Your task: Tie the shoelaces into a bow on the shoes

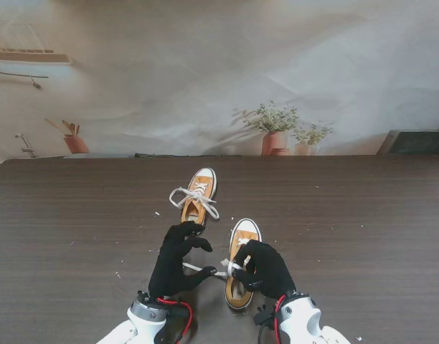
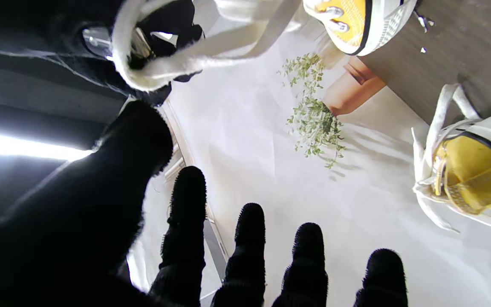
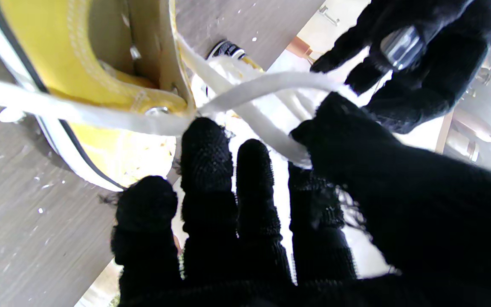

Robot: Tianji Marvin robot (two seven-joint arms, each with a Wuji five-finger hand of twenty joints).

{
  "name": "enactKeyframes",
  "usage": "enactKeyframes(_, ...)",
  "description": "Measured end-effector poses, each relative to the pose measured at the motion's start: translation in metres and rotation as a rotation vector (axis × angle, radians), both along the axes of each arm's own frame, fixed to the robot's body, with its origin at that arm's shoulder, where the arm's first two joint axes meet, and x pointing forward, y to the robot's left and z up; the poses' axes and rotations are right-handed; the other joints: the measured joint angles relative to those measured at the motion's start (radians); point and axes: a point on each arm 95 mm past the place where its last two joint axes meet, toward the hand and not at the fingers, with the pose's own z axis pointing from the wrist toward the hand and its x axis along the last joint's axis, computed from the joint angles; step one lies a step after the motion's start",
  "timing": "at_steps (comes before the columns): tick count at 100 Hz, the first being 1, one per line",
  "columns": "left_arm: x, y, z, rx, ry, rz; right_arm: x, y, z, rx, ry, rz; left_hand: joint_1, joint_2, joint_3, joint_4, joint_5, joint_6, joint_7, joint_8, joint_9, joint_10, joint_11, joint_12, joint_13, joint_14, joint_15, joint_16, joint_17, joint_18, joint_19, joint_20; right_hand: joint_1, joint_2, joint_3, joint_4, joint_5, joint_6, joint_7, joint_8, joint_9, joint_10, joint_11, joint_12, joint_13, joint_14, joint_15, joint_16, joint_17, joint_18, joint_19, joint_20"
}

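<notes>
Two yellow sneakers with white laces lie on the dark table [image 1: 76, 236]. The far shoe [image 1: 201, 188] [image 2: 475, 170] has its laces tied in a bow. My right hand [image 1: 266, 269] [image 3: 249, 204] covers the middle of the near shoe [image 1: 244, 231] [image 3: 100, 85] [image 2: 352, 21]. Its thumb and fingers are pinched on a lace [image 3: 249, 89] of that shoe. A lace loop [image 2: 151, 68] hangs at that hand. My left hand [image 1: 180, 259] [image 2: 245, 256] stands just left of the shoe, fingers spread, thumb beside the lace strand [image 1: 198, 269] that runs out toward it.
Two potted plants [image 1: 273, 129] [image 1: 311, 137] are printed on the pale backdrop behind the table. Small white specks [image 1: 156, 213] lie scattered on the table around the shoes.
</notes>
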Motion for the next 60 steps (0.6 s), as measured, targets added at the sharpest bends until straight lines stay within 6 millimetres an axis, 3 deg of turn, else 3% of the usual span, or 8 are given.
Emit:
enactKeyframes(15,-0.014,-0.002,-0.007,0.076,0.093,0.021,0.002,-0.002,0.001,0.005,0.001,-0.016,0.001,0.029,-0.034,0.0,0.0,0.029,-0.133,-0.106,0.0,0.0,-0.022,-0.019,0.0,0.0,-0.021,0.0,-0.005,0.0,0.0,0.008,0.0,0.0,0.0,0.0,0.0,0.0,0.0,0.0,0.021,0.0,0.001,0.0,0.0,0.0,0.0,0.0,0.0,0.0,0.0,0.0)
enactKeyframes(22,-0.027,0.0,-0.016,0.12,0.189,0.049,0.002,-0.003,0.0,0.005,0.004,-0.019,0.003,0.039,-0.034,0.0,0.0,0.061,-0.156,-0.123,0.0,0.013,-0.025,-0.022,0.0,0.006,-0.022,0.0,-0.005,0.0,0.001,0.012,0.0,0.0,0.0,0.0,0.0,0.0,0.0,0.0,0.021,0.0,-0.001,0.0,0.0,0.0,0.0,0.0,0.0,0.002,0.0,0.0)
enactKeyframes(33,-0.042,0.003,-0.02,0.152,0.244,0.065,0.003,-0.002,0.001,0.005,0.007,-0.017,0.003,0.046,-0.035,0.006,0.0,0.061,-0.169,-0.136,0.0,0.013,-0.025,-0.022,0.0,0.011,-0.022,0.0,0.001,0.0,0.003,0.015,0.0,0.0,0.0,0.0,0.0,0.0,0.0,0.0,0.021,0.0,-0.001,0.0,0.0,0.0,0.0,0.0,0.0,0.006,0.0,0.0)
enactKeyframes(60,-0.04,0.008,-0.009,0.139,0.251,0.133,0.004,-0.002,0.002,0.005,0.003,-0.014,0.086,0.051,-0.035,0.016,0.003,0.062,-0.143,-0.147,0.016,0.026,-0.022,-0.022,0.0,0.027,-0.012,0.0,0.02,0.0,0.013,0.036,0.0,0.0,0.0,0.0,0.0,0.0,0.0,0.0,0.021,0.0,-0.001,0.0,0.0,0.0,0.0,0.0,0.0,0.007,0.0,0.0)
